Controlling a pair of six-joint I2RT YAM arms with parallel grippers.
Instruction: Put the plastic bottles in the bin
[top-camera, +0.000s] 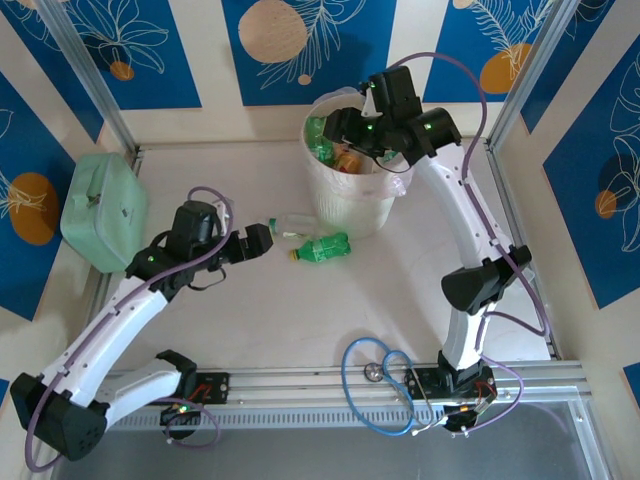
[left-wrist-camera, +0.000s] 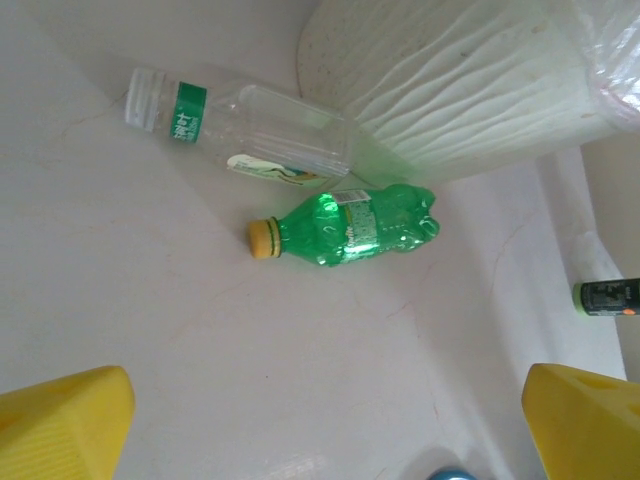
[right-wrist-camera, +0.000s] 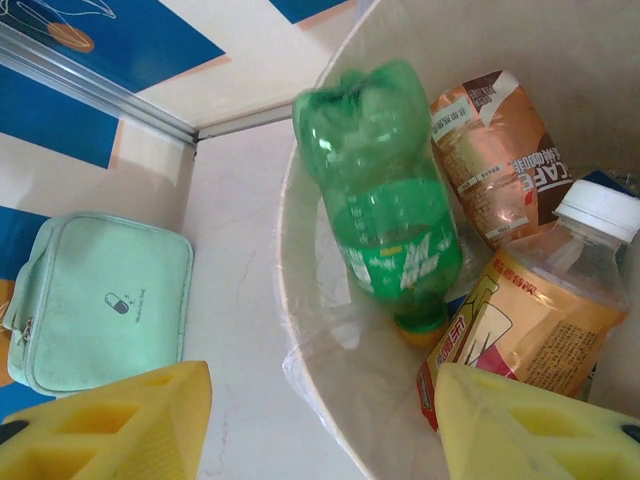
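The bin (top-camera: 352, 200), a cream bucket lined with a clear bag, stands at the back of the table. My right gripper (top-camera: 366, 133) hovers over its rim, open (right-wrist-camera: 320, 430), with nothing between its yellow fingers. Inside the bin (right-wrist-camera: 330, 400) a green bottle (right-wrist-camera: 385, 200) lies cap down and blurred, beside a brown-labelled bottle (right-wrist-camera: 495, 150) and an orange-labelled one (right-wrist-camera: 540, 310). On the table left of the bin lie a clear bottle with a green label (top-camera: 295, 224) (left-wrist-camera: 250, 125) and a green bottle with a yellow cap (top-camera: 322, 247) (left-wrist-camera: 350, 228). My left gripper (top-camera: 258, 242) (left-wrist-camera: 320, 430) stands open just short of them.
A mint-green case (top-camera: 103, 210) (right-wrist-camera: 100, 300) sits at the table's left edge. A blue cable loop (top-camera: 375, 385) lies by the right arm's base. Metal frame posts stand at the back corners. The bin wall (left-wrist-camera: 470, 90) rises right behind the two lying bottles.
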